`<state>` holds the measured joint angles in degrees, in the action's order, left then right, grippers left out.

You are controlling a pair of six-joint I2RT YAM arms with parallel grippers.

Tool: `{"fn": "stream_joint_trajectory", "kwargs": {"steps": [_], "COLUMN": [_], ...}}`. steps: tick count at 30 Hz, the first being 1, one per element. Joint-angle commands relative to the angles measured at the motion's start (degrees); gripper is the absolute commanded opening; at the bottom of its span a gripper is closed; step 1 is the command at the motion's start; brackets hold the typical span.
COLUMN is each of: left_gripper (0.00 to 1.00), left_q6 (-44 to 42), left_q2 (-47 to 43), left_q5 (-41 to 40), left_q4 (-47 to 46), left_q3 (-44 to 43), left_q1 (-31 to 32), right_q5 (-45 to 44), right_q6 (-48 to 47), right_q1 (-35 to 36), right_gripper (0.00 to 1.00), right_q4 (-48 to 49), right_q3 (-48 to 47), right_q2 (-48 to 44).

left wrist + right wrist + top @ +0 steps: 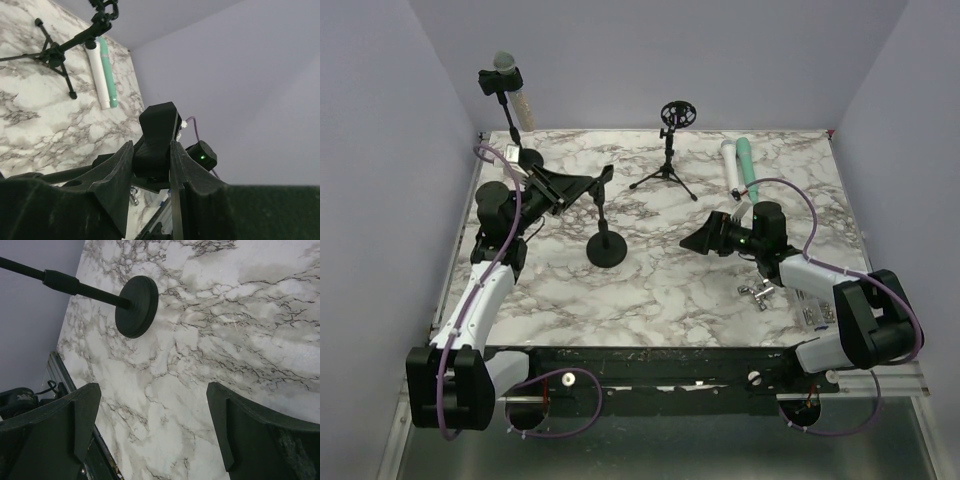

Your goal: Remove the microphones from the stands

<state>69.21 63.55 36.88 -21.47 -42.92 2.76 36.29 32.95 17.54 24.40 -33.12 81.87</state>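
Marble tbl (650, 290), lilac walls (380, 120) (stand (608, 250) at ctr)

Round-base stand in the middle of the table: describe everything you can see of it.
The round-base stand is matte black, apparently metal. Its flat disc base rests on the marble table, and a thin pole rises from the disc's centre, thickening at a collar partway up. It looks about upright, mid-table, nearer the left arm. The black clip at its top looks empty and is pinched between the fingers of the left tool. Nothing else touches it.
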Motion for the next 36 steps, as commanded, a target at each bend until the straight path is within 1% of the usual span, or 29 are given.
{"fn": "stream_joint_trajectory", "kwargs": {"steps": [1,5,9,13,18,21,23,27,29,32,33,36], "left_gripper": [0.00,0.00,0.00,0.00,0.00,0.21,0.32,0.47,0.57,0.68,0.71,0.83], "left_q6": [-10.6,-12.5,-12.1,-12.1,-11.9,-12.0,-12.2,-12.3,-12.7,-14.6,-15.5,-18.5], "left_q2": [6.3,7.2,7.8,9.1,9.4,8.8,8.0,7.0,6.2,4.2,3.3,-0.2], "left_q5": [-1.9,-4.2,-4.9,-4.4,-3.8,-3.3,-3.3,-3.4,-3.0,-2.6,-2.7,-3.4], "left_q4": [15.4,16.4,14.5,13.6,13.2,13.7,13.3,13.4,13.3,13.6,13.9,15.3], "left_q3": [6.2,6.5,9.0,10.1,9.4,8.2,7.9,7.0,6.6,6.2,6.1,5.6], "left_q1": [0.5,1.3,1.5,1.5,1.6,1.5,1.6,1.5,1.6,1.5,1.4,1.2], "right_q5": [-1.1,-1.3,-1.3,-1.2,-1.0,-1.0,-1.0,-1.1,-1.4,-1.4,-1.4,-1.4], "right_q6": [-0.8,-0.9,-0.9,-0.8,-0.8,-0.8,-0.9,-0.9,-1.0,-1.0,-1.0,-1.1], "right_q1": [0.1,0.1,0.1,0.1,0.1,0.1,0.1,0.1,0.1,0.1,0.1,0.1], "right_gripper": [0.96,0.96,0.96,0.96,0.96,0.96,0.96,0.96,0.96,0.96,0.96,0.96], "right_q4": [1.6,1.5,1.5,1.6,1.7,2.0,1.8,1.9,2.0,2.1,2.1,2.1], "right_q3": [0.7,0.8,0.6,0.6,0.6,0.7,0.6,0.9,1.1,1.0,1.0,0.9], "right_q2": [1.0,1.3,1.5,1.9,1.9,1.9,2.3,2.4,2.2,2.4,2.6,3.1]}}
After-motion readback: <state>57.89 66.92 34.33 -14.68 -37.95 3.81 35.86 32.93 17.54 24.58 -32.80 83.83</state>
